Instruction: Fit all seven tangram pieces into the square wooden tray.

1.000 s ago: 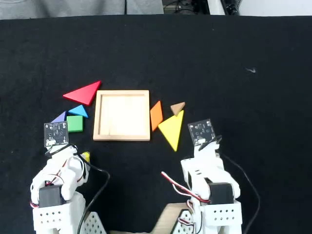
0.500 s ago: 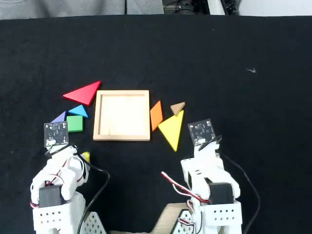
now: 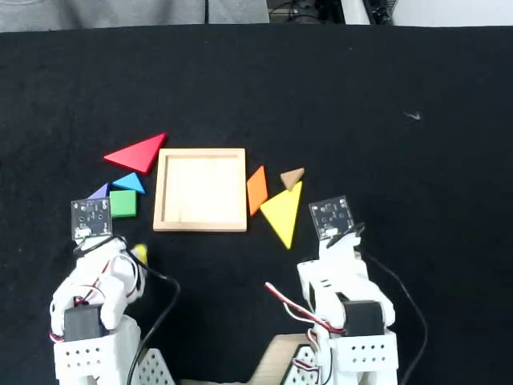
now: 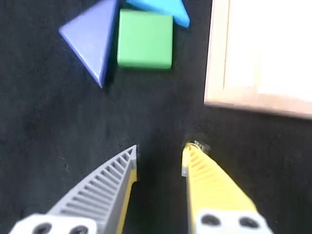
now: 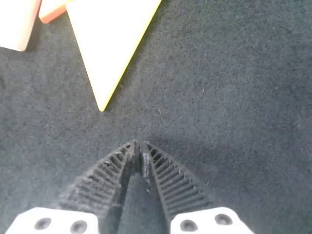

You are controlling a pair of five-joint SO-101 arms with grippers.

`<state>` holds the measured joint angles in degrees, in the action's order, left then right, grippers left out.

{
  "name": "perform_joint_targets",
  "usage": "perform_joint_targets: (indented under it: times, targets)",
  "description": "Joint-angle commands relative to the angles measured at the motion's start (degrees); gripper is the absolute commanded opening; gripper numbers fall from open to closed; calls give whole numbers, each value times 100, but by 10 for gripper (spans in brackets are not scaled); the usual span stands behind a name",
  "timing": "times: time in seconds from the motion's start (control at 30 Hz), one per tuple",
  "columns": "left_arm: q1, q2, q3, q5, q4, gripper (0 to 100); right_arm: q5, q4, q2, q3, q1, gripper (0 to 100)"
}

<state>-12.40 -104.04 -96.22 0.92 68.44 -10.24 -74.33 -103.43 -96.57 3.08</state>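
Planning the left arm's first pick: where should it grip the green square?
From above, across the flat edges of the green square: one finger on the free edge facing the tray, the other in the narrow gap beside the purple triangle. The blue triangle seems to crowd the far edge.

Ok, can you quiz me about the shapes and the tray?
1. True or false: the tray has no pieces in it.
2. What colour is the big triangle on the right of the tray? A) yellow B) pink C) black
3. Fill in: the left fingers are ____, with a gap between them.
Key: 1 true; 2 A; 3 open.
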Motion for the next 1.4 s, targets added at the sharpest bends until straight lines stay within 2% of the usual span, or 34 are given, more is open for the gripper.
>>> perform_joint_targets:
  times: [0.0, 0.27, 0.4, 0.57, 0.67, 0.73, 0.9, 1.03, 1.17, 1.23, 1.37]
  targets:
    - [31, -35, 769, -18, -492, 159, -26, 35, -505, 4, 53, 11]
    - [75, -35, 2440, -9, -229, 161, -26, 686, -505, 4, 53, 11]
    - [84, -35, 3064, 18, -202, 163, -26, 1530, -505, 4, 62, 11]
    - [57, -35, 2985, 976, -492, 164, -53, 2681, -505, 4, 62, 11]
    - [57, -35, 2853, 1204, -888, 164, -53, 3305, -505, 4, 167, 11]
    - [84, -35, 2844, 1319, -1152, 164, -53, 3358, -505, 4, 167, 11]
    - [444, 193, 2703, 2523, -1890, 159, -114, 2716, -462, 4, 149, 11]
    - [602, 1371, 2993, 2760, -1802, 159, -826, 2365, -479, 4, 149, 11]
    - [593, 3305, 4382, 2822, -1187, 162, -1090, 2312, -462, 4, 158, 11]
    - [602, 4334, 5314, 3341, -642, 162, -1108, 2312, -462, 4, 158, 11]
    - [593, 6233, 7002, 4958, 536, 162, -1143, 2215, -462, 4, 149, 11]
